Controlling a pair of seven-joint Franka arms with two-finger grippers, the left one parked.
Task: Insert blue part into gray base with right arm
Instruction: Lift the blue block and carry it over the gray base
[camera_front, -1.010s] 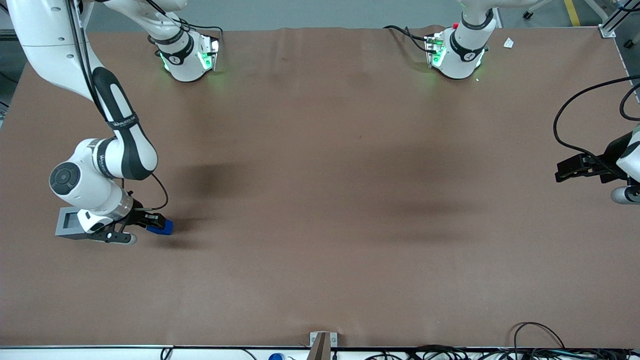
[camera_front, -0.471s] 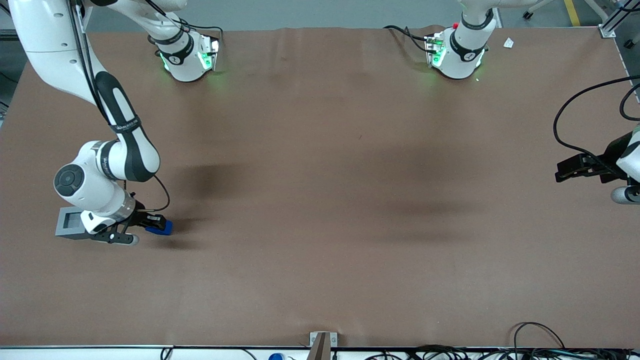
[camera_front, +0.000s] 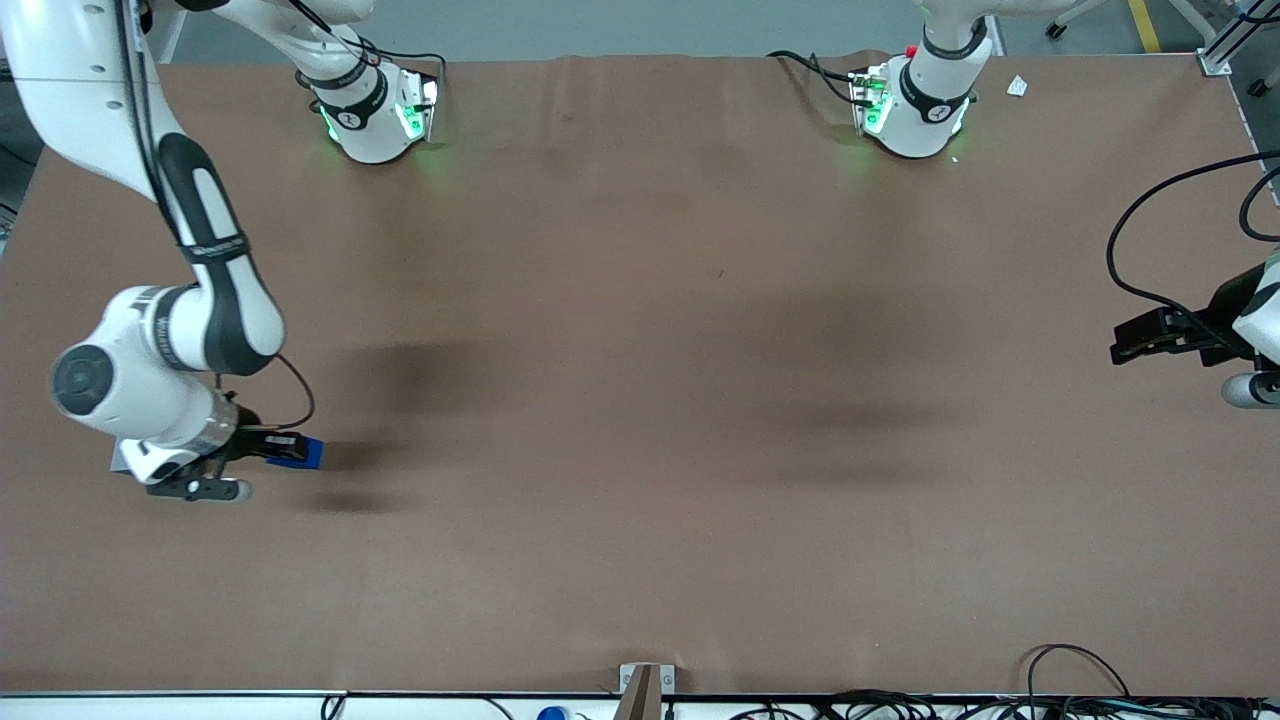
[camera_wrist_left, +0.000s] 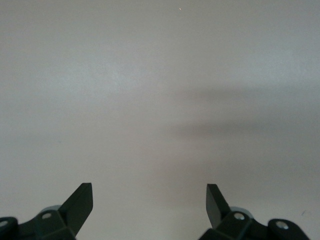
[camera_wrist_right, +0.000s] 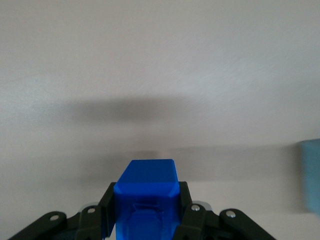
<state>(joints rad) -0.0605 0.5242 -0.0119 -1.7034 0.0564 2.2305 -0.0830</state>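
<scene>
The right arm's gripper (camera_front: 283, 449) hangs above the brown table (camera_front: 640, 400) at the working arm's end, jaws clenched on the blue part (camera_wrist_right: 146, 194); the gray base (camera_front: 121, 459) lies mostly hidden beneath the wrist.

Blue part carried at the working arm's end of the table

The gripper (camera_front: 283, 448) holds the blue part (camera_front: 297, 452) above the brown table (camera_front: 700, 400); the right arm (camera_front: 160, 360) almost completely hides the gray base (camera_front: 120, 458).

No readable text anywhere; the band lettering on my right arm (camera_front: 205, 250) is too small to read
</scene>
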